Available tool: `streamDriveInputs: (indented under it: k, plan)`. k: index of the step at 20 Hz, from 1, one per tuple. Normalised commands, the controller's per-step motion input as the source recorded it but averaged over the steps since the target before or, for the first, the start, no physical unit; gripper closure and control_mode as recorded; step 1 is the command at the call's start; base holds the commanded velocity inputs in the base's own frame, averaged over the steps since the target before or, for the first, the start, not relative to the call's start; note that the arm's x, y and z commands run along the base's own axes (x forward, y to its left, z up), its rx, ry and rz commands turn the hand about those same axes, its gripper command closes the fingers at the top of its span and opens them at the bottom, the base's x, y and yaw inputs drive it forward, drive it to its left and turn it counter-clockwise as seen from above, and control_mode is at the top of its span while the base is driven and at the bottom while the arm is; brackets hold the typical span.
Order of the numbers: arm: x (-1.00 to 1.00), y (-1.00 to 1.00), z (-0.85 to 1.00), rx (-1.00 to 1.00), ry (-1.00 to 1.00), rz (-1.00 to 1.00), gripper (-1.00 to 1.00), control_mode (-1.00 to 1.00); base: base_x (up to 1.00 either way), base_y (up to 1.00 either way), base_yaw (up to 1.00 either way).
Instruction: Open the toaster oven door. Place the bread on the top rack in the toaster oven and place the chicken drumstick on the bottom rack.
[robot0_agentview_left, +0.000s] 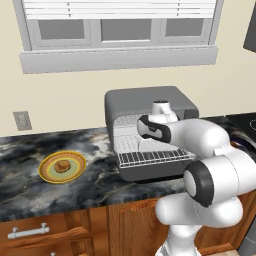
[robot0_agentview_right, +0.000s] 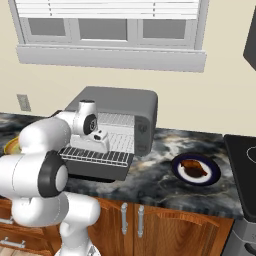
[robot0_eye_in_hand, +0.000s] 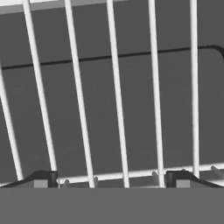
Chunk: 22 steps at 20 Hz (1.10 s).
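Left base view: toaster oven (robot0_agentview_left: 150, 102) on the countertop (robot0_agentview_left: 30, 187), toaster oven door (robot0_agentview_left: 150, 172) already dropped flat, a wire rack (robot0_agentview_left: 155, 157) pulled out over it. Arm reaches in from lower right, wrist over the rack; the tool itself is hidden behind the wrist here. Bread (robot0_agentview_left: 62, 166) sits on a yellow-green plate (robot0_agentview_left: 47, 172), well left of the oven, untouched.

Right base view: chicken drumstick (robot0_agentview_right: 195, 168) on a dark blue plate (robot0_agentview_right: 212, 177), right of the oven, well apart from it. Hand hovers low over the rack, just in front of the cavity.

Hand view: tool (robot0_eye_in_hand: 109, 183) spread wide, nothing between the tips, looking straight down on rack wires w/ dark door panel beneath.

Judgement: rack step looks about done; next is prob. fetching the bread. To do it well: lift straight up first so tips clear the wires, keep jaws wide, swing left, come down centred on the bun, not the plate rim. Risk: snagging a wire and dragging the rack.
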Motion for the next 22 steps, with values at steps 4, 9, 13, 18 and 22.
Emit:
streamDriveInputs:
  k: [4,9,13,18,22]
  plan:
    - [-0.66,0.0,-0.51,0.0,0.06,-0.05,-1.0,-1.0,0.0,0.0,0.0]
    - [-0.67,0.0,-0.51,0.0,0.06,-0.05,-1.0,-1.0,0.0,0.0,0.0]
    - [-0.63,0.0,-0.51,0.0,0.07,-0.05,-1.0,-1.0,0.0,0.0,0.0]
    - [-0.53,0.0,-0.5,-0.02,0.08,-0.04,-1.0,-1.0,0.0,0.0,0.0]
    - [-0.45,0.0,-0.48,-0.03,0.08,-0.03,-1.0,-1.0,0.0,0.0,0.0]
